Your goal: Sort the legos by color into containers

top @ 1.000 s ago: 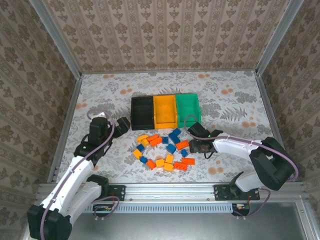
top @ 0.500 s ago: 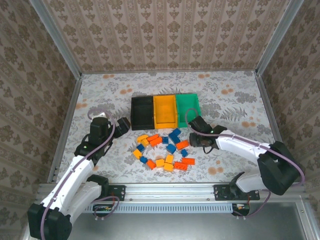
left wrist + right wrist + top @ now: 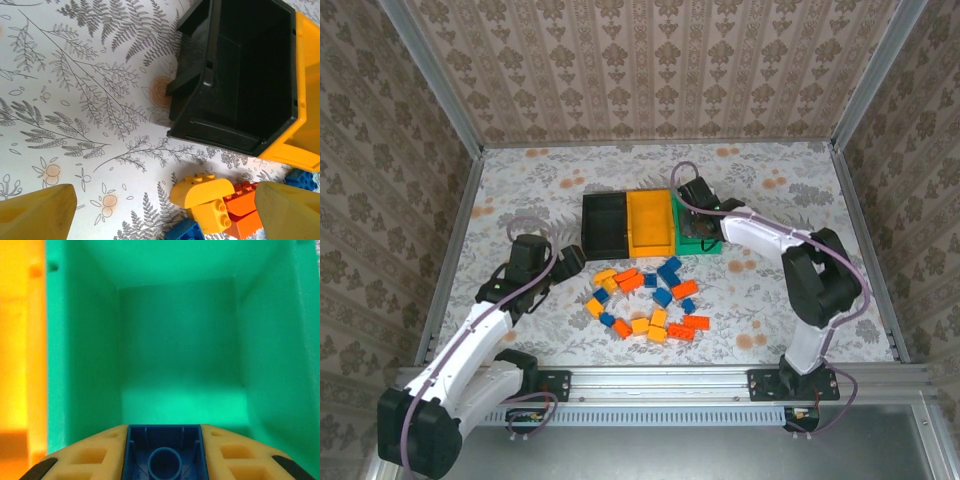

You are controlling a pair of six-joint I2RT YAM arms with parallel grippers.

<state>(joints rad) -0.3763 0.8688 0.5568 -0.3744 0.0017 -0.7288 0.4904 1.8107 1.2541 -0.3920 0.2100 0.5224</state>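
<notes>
So the right hand (image 3: 162, 460) is clamped on a blue lego (image 3: 163, 446) right above the green bin (image 3: 175, 370), drop looks straight down.

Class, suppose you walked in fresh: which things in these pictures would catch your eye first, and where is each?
Three joined bins sit mid-table: the black bin, the orange-yellow bin and the green bin, with a bright heap of loose bricks just in front. The right tool hangs over the green bin, shut on a blue brick, while the left tool stands open near the black bin.
</notes>
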